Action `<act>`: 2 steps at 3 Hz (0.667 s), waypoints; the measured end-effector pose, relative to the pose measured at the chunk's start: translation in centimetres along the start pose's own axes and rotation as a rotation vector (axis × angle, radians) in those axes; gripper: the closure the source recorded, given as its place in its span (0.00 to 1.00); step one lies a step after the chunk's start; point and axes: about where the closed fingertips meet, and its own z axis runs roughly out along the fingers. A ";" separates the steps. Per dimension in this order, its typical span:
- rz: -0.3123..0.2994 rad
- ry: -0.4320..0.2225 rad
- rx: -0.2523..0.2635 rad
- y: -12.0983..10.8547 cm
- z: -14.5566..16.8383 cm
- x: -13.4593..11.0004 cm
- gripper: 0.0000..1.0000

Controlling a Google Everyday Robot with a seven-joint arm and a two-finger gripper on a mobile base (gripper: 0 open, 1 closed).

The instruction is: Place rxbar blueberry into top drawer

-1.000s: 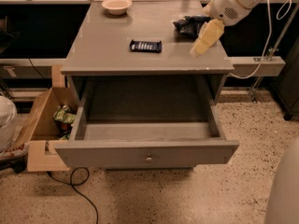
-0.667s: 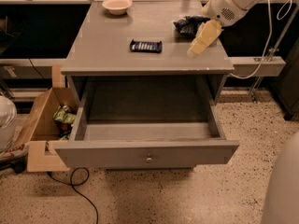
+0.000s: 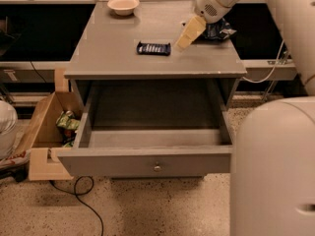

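The rxbar blueberry (image 3: 153, 48) is a small flat dark navy bar lying on the grey cabinet top (image 3: 113, 53), near its middle. The top drawer (image 3: 147, 162) is pulled wide open below, with a small round knob (image 3: 157, 168) on its front panel, and its inside looks bare. My gripper (image 3: 185, 42) hangs from the white arm at the upper right. Its pale fingers (image 3: 190, 31) point down and left, just right of the bar and slightly above the top. It holds nothing that I can see.
A small white bowl (image 3: 122, 5) stands at the back of the top. A wrinkly dark blue bag (image 3: 216, 31) lies at the back right, behind the gripper. A tan cardboard box (image 3: 47, 132) with green packets stands on the floor at the left. A black cable (image 3: 81, 200) lies on the floor.
The gripper has moved left across the cabinet top, from near the dark blue bag to just beside the bar. The bar and the drawer have not moved.
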 end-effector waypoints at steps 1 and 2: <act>0.040 0.063 -0.020 -0.7 4.6 -1.5 0.00; 0.057 0.096 -0.034 -0.8 7.4 -2.0 0.00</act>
